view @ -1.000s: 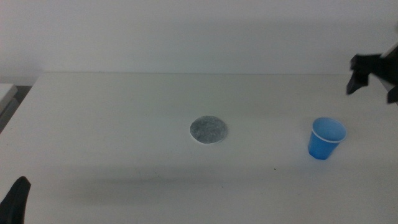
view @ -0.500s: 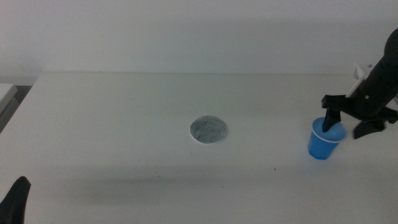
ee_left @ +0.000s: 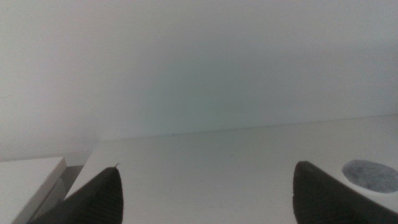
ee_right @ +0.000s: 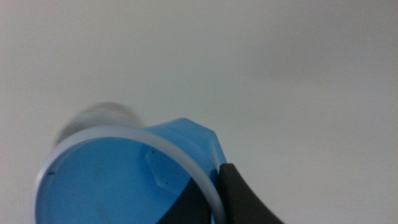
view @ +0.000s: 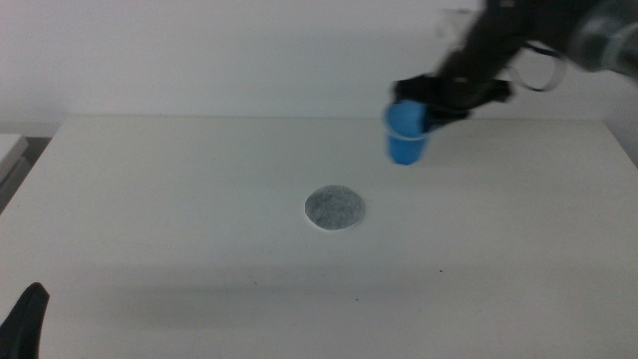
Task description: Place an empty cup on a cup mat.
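Observation:
My right gripper (view: 427,104) holds the blue cup (view: 406,133) by its rim, lifted above the table behind and to the right of the cup mat (view: 335,208). In the right wrist view the cup (ee_right: 118,180) is empty, its wall pinched between one jaw inside and one outside, with the right gripper (ee_right: 210,202) shut on it. A blurred grey patch just beyond the rim may be the mat. My left gripper (view: 25,321) waits at the front left corner; its jaws stand apart in the left wrist view (ee_left: 208,174), where the mat (ee_left: 372,175) also shows.
The white table (view: 179,199) has its far edge against a pale wall. A lighter surface (view: 10,155) adjoins the table's left edge. The right arm reaches in from the upper right, above the table.
The right gripper came down onto the cup at the right, closed on its rim, then lifted it and carried it left and toward the back. The left gripper has not moved.

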